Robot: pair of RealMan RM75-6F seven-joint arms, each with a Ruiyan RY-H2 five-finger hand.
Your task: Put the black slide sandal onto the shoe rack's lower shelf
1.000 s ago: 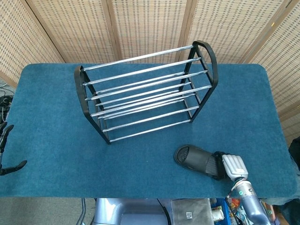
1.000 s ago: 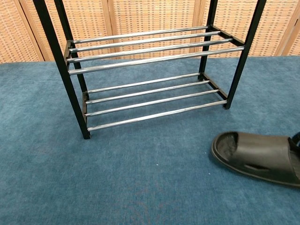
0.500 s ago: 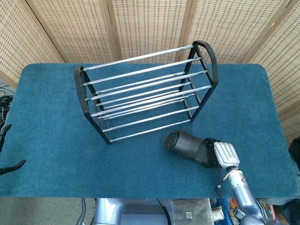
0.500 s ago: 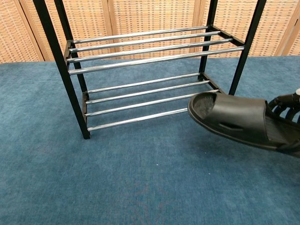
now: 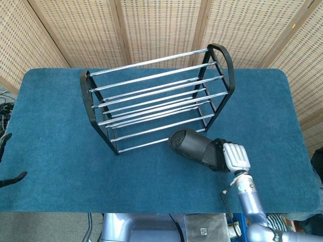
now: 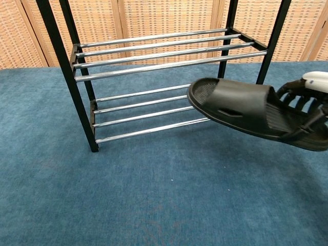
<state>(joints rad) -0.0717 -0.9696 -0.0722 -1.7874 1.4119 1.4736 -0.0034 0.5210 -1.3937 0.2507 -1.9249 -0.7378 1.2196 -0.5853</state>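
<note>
Within the last second the right hand (image 5: 229, 155), fingers wrapped around the heel, has lifted the black slide sandal (image 5: 194, 147) off the blue counter (image 5: 55, 116) and carried it to the shoe rack (image 5: 156, 96), so insertion looks near. Its long axis runs right to left, toe pointing at the lower shelf (image 6: 154, 110). The left hand (image 5: 6, 161) shows only as dark fingertips at the edge; it is open and empty.

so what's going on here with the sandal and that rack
The robot's right hand grips the heel end of a black slide sandal and holds it off the blue table, toe pointing at the front of the shoe rack. The toe is near the lower shelf but not resting on it. The left hand sits idle at the table's left edge.
</note>
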